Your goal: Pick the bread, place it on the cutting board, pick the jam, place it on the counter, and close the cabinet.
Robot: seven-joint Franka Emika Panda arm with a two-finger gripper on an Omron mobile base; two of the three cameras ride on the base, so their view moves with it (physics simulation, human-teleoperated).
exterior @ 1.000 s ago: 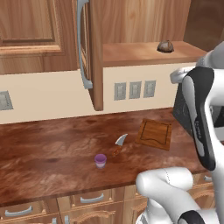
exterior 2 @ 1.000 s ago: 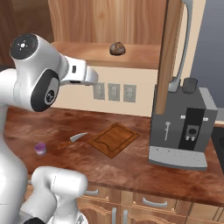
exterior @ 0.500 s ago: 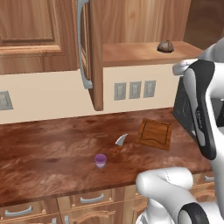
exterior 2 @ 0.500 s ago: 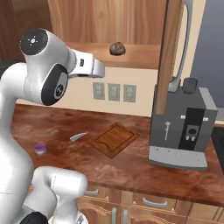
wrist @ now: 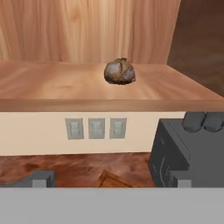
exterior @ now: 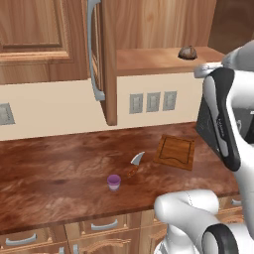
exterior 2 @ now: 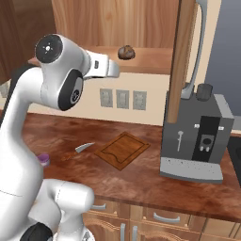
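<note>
Bread (wrist: 120,71): I see it sitting on the open cabinet's shelf (wrist: 52,85), straight ahead in my hand view; both base views show it too, small and far back on the shelf.
Hand (wrist: 111,180): only the two dark fingertips (wrist: 41,178) show at the bottom of my hand view, set well apart with nothing between them, so I read it as released. In the right base view the wrist points toward the shelf.
Cutting board (exterior: 174,152): flat on the surface (exterior: 59,173); the base views give it whole, my hand view catches only a corner.
Jam (exterior: 114,182): on the surface near the front edge, apart from the board.
Knife (exterior: 135,162): between jam and board.
Cabinet (exterior: 106,64): door stands open, edge-on.
Coffee machine (exterior 2: 197,136): right base view shows it clearly, beside the board.
</note>
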